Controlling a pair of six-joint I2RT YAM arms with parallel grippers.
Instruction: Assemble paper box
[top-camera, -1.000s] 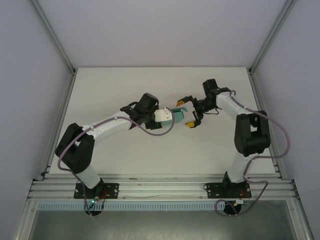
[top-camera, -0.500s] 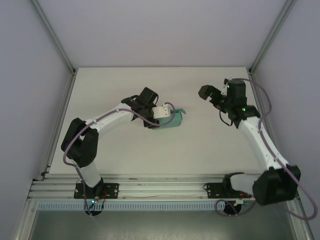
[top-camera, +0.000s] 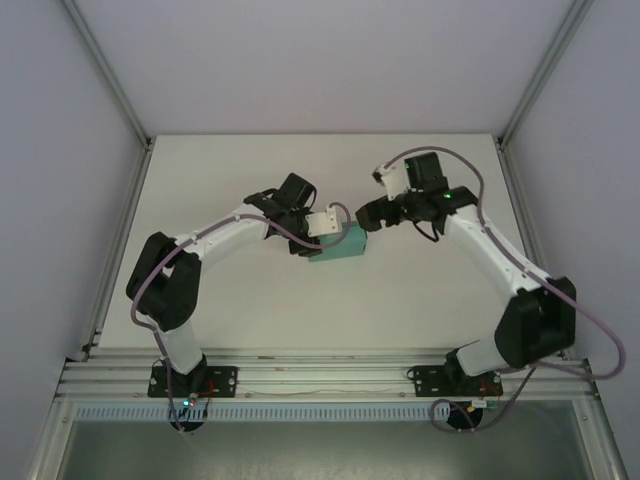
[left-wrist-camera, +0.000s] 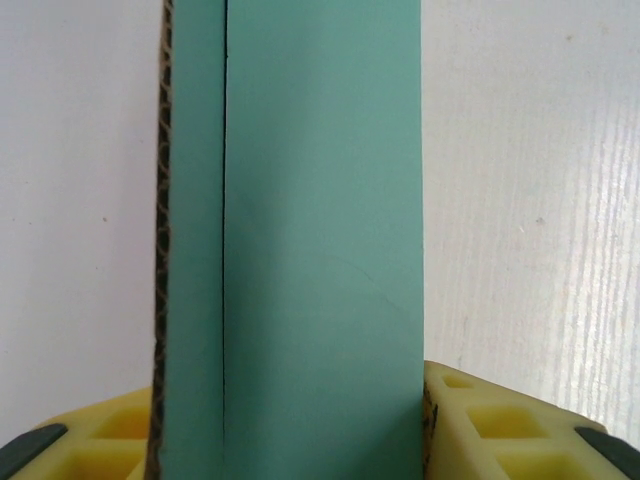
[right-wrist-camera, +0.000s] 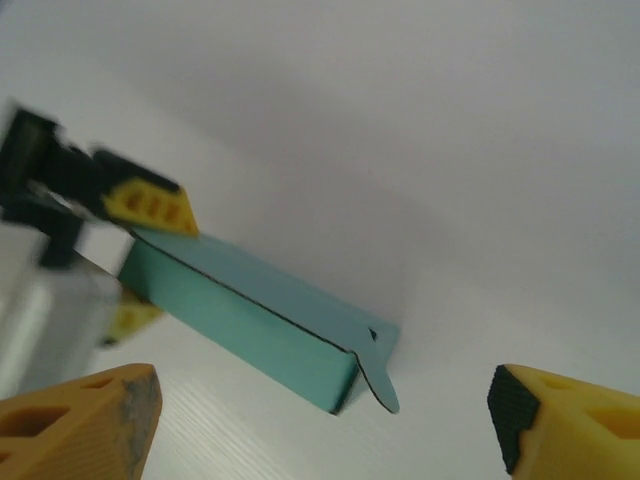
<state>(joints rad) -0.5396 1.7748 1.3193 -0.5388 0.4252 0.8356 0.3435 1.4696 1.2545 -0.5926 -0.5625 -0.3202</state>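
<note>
No text, label, brand, number or sign can be read on anything shown in any of the views.

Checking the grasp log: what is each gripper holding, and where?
The left gripper holds the paper box by its end nearest that arm. The right gripper, jaws open, holds nothing.

In the top view, the teal-green thin-card rectangular paper box (top-camera: 343, 246) sits at frame centre over the white flat table (top-camera: 250, 170). The left gripper (top-camera: 333, 234) clamps its left end from the upper left, and the right gripper (top-camera: 367, 214) is just beside its upper right corner. In the right wrist view, the paper box runs from centre left to lower centre, and the right gripper's spread fingers (right-wrist-camera: 80, 425) occupy the two lower corners.
</note>
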